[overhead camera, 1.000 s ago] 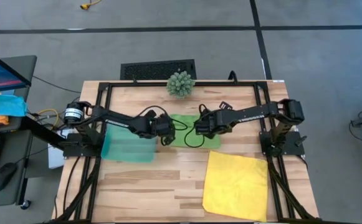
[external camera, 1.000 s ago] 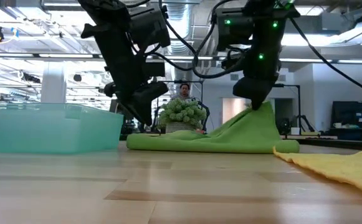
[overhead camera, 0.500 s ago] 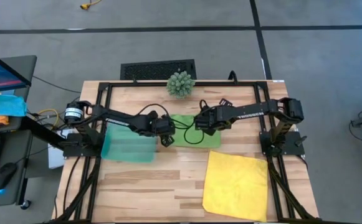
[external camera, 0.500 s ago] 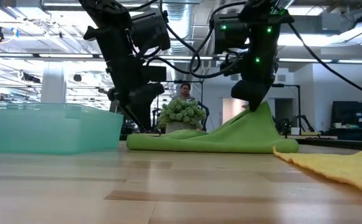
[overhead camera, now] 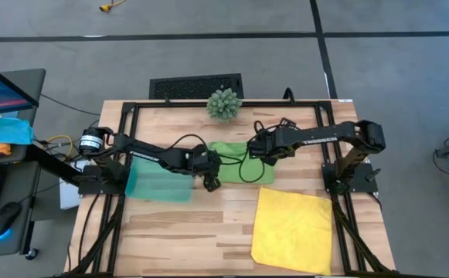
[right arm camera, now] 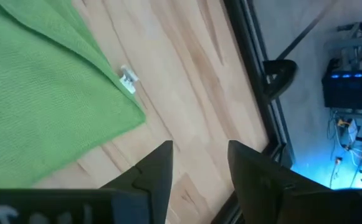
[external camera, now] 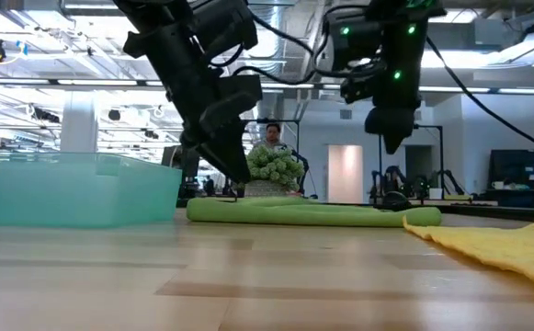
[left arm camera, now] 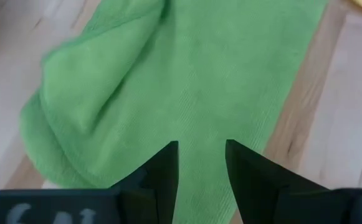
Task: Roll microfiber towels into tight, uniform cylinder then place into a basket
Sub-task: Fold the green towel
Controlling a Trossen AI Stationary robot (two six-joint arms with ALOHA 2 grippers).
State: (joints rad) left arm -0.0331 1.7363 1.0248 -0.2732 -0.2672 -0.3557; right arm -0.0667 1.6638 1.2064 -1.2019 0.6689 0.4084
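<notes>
Released since the earlier frames, the green towel (external camera: 312, 215) no longer peaks up under the right gripper (external camera: 391, 140); it lies as a low flat strip on the table (overhead camera: 209, 232), and that gripper is lifted clear above its right end. In the right wrist view the 2 fingers (right arm camera: 159, 168) stand apart with nothing between them, over bare wood just beside the towel's corner, where a small white tag (right arm camera: 128, 79) shows.

From above, the left gripper (overhead camera: 211, 179) sits at the green towel's left edge, having shifted slightly toward the near side. Its fingers (left arm camera: 166, 168) are parted by a narrow gap and empty, with the cloth spread beyond them and one edge folded over into a soft ridge. Whether the tips touch the cloth I cannot tell.

On the table's near right part lies the yellow towel (overhead camera: 292, 230), flat and well apart from both grippers. To the left of the green towel, under the left arm, rests the teal basket (overhead camera: 156, 182), nothing visible in it. At the far edge stands a spiky green ball plant (overhead camera: 223, 103).
</notes>
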